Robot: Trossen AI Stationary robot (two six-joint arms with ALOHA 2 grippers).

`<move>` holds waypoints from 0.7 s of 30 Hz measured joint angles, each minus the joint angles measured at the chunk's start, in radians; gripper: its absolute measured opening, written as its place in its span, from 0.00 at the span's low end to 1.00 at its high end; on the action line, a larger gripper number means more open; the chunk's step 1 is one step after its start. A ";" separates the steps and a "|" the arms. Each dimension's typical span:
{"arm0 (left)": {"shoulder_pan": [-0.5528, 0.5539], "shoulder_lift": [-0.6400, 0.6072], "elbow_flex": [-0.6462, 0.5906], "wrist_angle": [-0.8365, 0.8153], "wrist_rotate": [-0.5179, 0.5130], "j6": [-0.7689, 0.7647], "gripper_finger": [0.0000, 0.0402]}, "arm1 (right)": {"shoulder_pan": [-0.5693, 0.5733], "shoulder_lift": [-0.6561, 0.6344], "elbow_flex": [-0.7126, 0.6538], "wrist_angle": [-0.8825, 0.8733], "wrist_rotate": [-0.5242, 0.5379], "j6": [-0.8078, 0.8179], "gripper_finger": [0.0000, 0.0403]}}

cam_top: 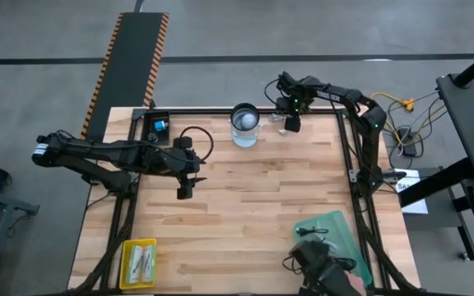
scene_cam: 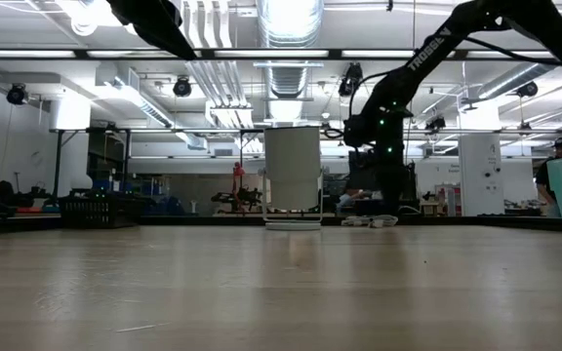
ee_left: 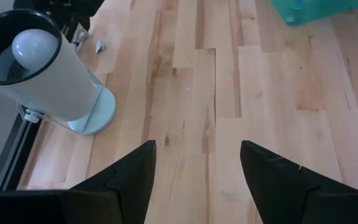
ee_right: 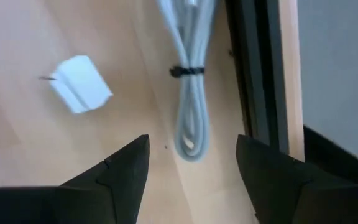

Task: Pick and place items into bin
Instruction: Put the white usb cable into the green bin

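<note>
My right gripper [cam_top: 291,125] hovers open at the table's far edge, right of the clear jar [cam_top: 244,124]. Its wrist view shows a short white cable [ee_right: 188,106], bundled with a black tie, lying flat on the wood just ahead of the open fingers [ee_right: 191,155]. A small white block [ee_right: 79,84] lies beside the cable. My left gripper [cam_top: 184,191] hangs open over bare wood left of centre, touching nothing [ee_left: 197,162]. The green bin [cam_top: 336,238] sits near the table's right near corner. The low view shows the small items [scene_cam: 369,220] right of the jar [scene_cam: 292,175].
The jar [ee_left: 42,74] has a white ball inside and a small scrap [ee_left: 100,45] lies by it. A black tray [cam_top: 156,125] sits in the far left corner and a yellow tray [cam_top: 138,261] with white packets at the near left. A dark object [cam_top: 319,267] lies by the bin. A black rail [ee_right: 257,74] edges the table beside the cable.
</note>
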 joint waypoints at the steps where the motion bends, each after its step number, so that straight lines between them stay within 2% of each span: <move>1: 0.000 0.000 0.000 0.000 0.000 0.000 0.54 | -0.006 0.002 0.000 0.000 -0.001 0.014 0.56; 13: 0.000 0.000 0.000 0.000 0.000 0.000 0.54 | -0.026 0.056 0.051 -0.006 -0.053 0.018 0.54; 21: 0.000 0.000 0.000 0.000 0.000 0.000 0.54 | -0.034 0.059 0.060 -0.024 -0.052 0.013 0.46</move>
